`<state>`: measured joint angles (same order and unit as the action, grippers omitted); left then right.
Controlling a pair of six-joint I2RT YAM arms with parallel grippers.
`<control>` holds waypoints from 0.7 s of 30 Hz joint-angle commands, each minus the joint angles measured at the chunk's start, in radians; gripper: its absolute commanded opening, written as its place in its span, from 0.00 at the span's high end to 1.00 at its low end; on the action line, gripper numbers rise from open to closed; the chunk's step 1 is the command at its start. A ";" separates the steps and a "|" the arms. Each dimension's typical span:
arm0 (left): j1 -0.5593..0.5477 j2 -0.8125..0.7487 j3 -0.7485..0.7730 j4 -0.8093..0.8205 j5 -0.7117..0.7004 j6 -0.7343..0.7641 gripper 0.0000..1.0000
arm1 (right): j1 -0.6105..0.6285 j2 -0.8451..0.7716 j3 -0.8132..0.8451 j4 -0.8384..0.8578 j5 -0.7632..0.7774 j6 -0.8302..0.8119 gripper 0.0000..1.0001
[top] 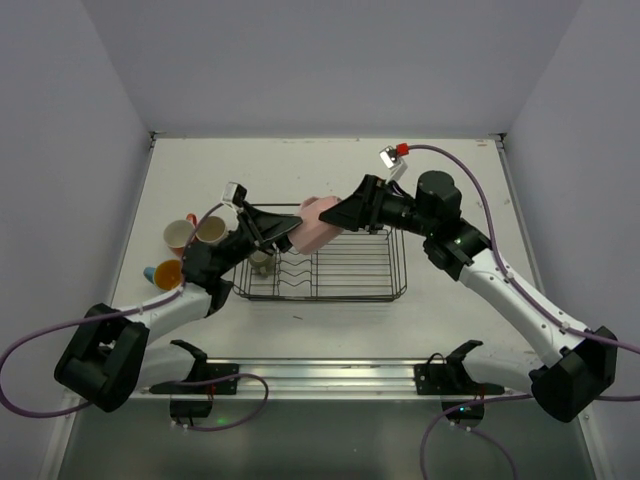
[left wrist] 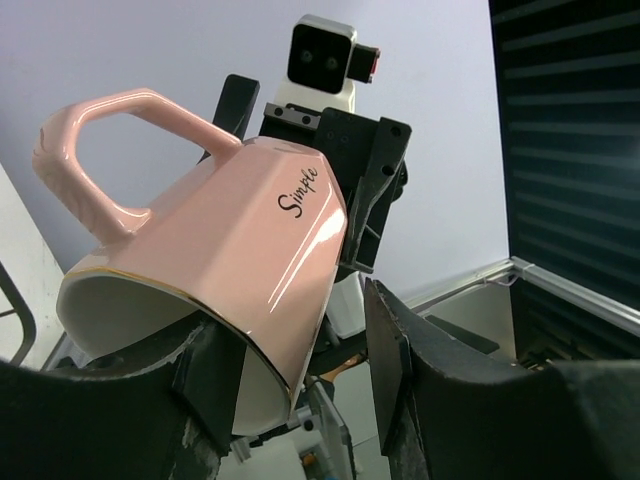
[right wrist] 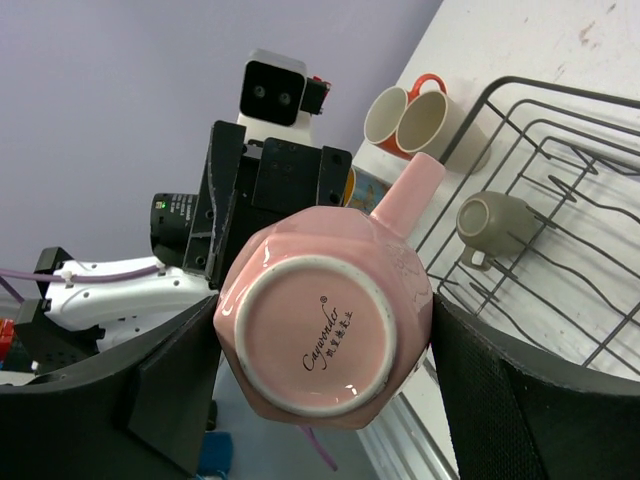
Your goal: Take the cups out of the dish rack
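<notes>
The pink mug (left wrist: 225, 235) reads "Simple" in black script on its side.

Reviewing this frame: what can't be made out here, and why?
Top view: pink mug mostly covered by right pincer and left pincer; left grip unreadable.
Top view: olive-grey mug partly under the left arm.
Right wrist view: light blue mug mostly behind left pincer.
Left wrist view: dish rack barely shows past pink mug.

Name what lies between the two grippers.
The pink mug, on its side: the right gripper clamps its body and its mouth faces the open left gripper. The top view shows it; both wrist views agree.
</notes>
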<state>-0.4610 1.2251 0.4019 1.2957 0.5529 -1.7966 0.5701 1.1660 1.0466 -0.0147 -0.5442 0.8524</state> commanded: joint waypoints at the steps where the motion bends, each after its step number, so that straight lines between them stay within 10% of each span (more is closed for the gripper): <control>1: -0.008 -0.038 0.014 0.409 -0.038 -0.044 0.48 | -0.004 -0.065 0.009 0.210 -0.036 0.016 1.00; 21: -0.031 -0.087 -0.020 0.258 -0.048 -0.046 0.56 | -0.016 -0.065 0.010 0.180 -0.023 -0.068 1.00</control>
<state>-0.4801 1.1664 0.3939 1.2957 0.5354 -1.8328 0.5560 1.1362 1.0260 0.0502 -0.5720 0.8158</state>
